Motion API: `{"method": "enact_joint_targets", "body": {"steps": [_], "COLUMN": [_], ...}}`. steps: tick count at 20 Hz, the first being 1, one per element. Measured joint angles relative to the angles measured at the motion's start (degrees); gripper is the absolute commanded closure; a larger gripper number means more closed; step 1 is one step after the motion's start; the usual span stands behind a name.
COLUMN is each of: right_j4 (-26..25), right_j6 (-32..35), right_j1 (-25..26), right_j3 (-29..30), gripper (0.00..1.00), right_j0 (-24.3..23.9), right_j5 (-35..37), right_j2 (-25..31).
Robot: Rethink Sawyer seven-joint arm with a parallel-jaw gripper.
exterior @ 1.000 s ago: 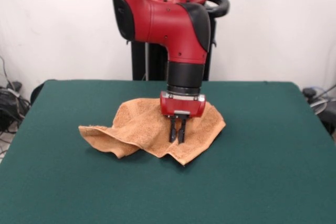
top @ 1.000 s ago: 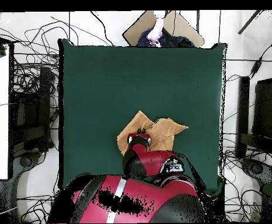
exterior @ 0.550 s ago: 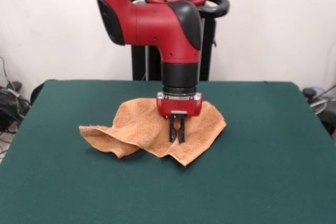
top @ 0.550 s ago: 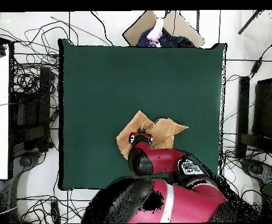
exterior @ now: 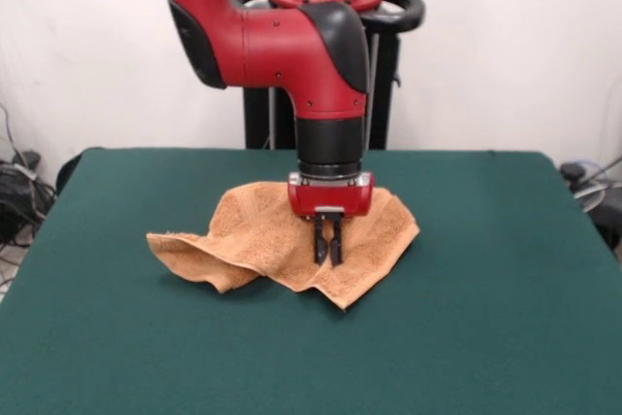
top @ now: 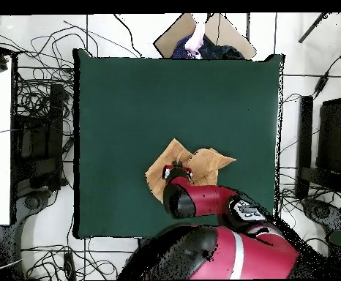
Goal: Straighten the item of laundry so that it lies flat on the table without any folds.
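Lying rumpled on the green desk (exterior: pixel 505 269), the orange towel (exterior: pixel 253 235) trails a folded corner toward 9 o'clock. The gripper (exterior: pixel 328 252) points straight down, its fingers pressed nearly together on the cloth's middle; whether they pinch it is unclear.

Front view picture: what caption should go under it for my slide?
A red robot gripper points straight down over a rumpled orange towel on a green table.
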Motion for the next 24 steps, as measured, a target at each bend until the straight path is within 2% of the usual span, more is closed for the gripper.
{"method": "enact_joint_targets", "body": {"steps": [16,24], "right_j4": [-0.74,-0.73], "right_j6": [0.0,0.0], "right_j1": [0.8,1.67], "right_j3": [2.23,3.05], "gripper": [1.0,1.0], "right_j0": [-8.35,-9.1], "right_j5": [-0.26,-3.62], "right_j2": [6.61,6.81]}}
